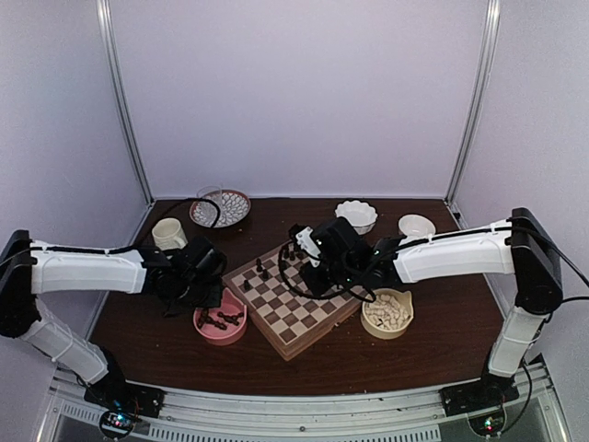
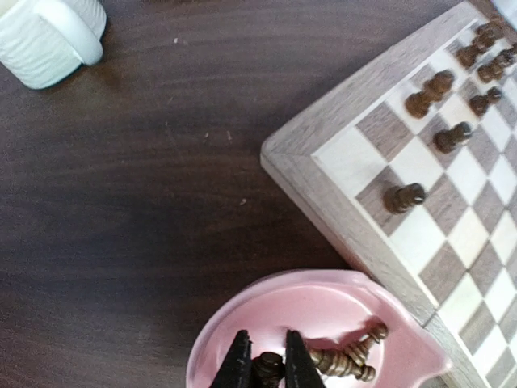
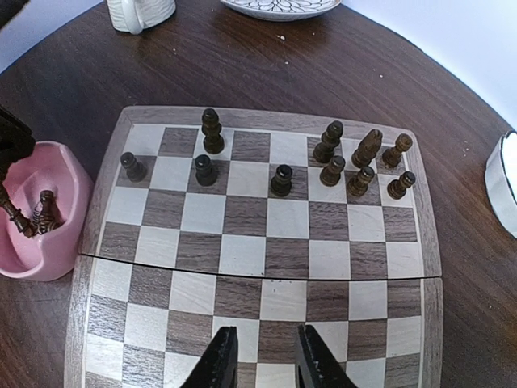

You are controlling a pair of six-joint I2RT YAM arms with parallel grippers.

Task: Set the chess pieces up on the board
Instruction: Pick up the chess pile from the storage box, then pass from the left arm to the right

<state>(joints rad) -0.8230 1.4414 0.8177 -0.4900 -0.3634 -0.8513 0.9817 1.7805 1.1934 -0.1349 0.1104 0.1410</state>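
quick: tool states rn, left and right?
Left tool: shut on a dark chess piece in the pink bowl.
Right tool: open, empty, over the board.

My left arm reaches out level toward the middle, wrist tipped down. The left gripper points down at a slant, its two black fingers nipped tight on a dark chess piece. My right arm stretches inward as well. The right gripper hangs low, jaws parted a little and empty.
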